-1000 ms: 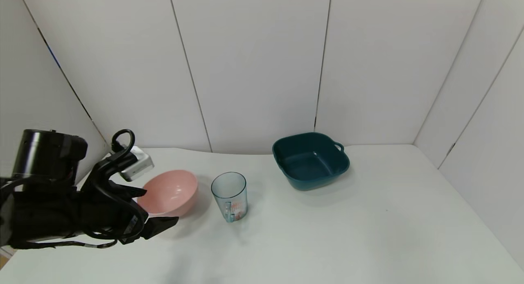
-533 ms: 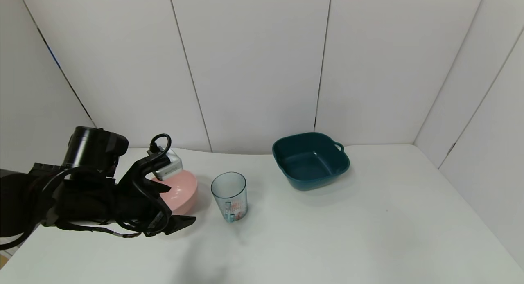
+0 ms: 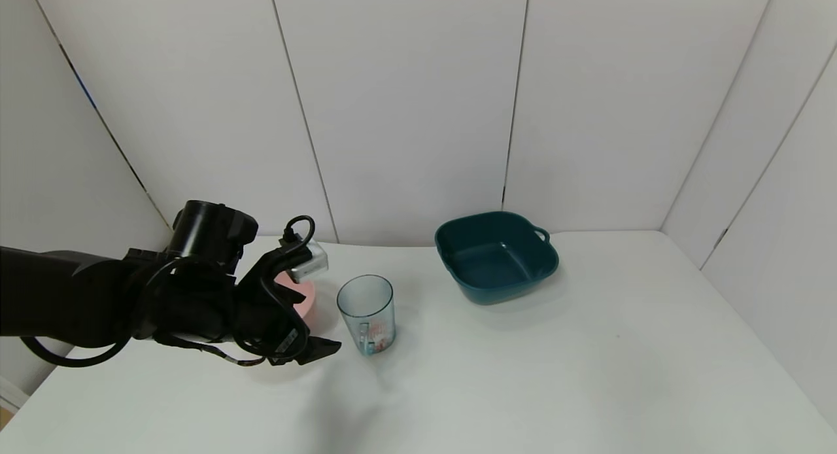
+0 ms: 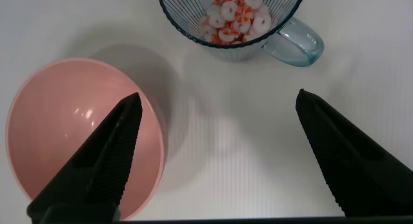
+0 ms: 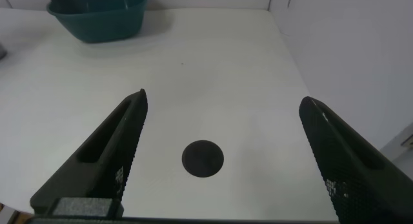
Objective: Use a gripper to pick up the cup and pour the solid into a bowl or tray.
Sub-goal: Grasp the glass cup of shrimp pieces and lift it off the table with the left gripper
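Note:
The pale blue-green ribbed cup (image 3: 367,313) stands upright on the white table, its loop handle toward me. In the left wrist view the cup (image 4: 193,20) holds the red-orange and white solid (image 4: 233,16), handle (image 4: 295,44) at one side. My left gripper (image 3: 325,348) is open and empty just left of the cup, apart from it; its black fingers (image 4: 106,156) spread wide in the left wrist view. The dark teal square dish (image 3: 495,256) sits empty at the back, right of the cup. My right gripper (image 5: 222,98) is open over bare table and does not show in the head view.
A round pink bowl (image 3: 301,302) sits left of the cup, mostly hidden behind my left arm; it shows empty in the left wrist view (image 4: 71,127). A dark round spot (image 5: 202,159) marks the table under the right gripper. White walls close in the table.
My left arm has moved right and forward toward the cup, now covering most of the pink bowl. The cup and the teal dish have not moved.

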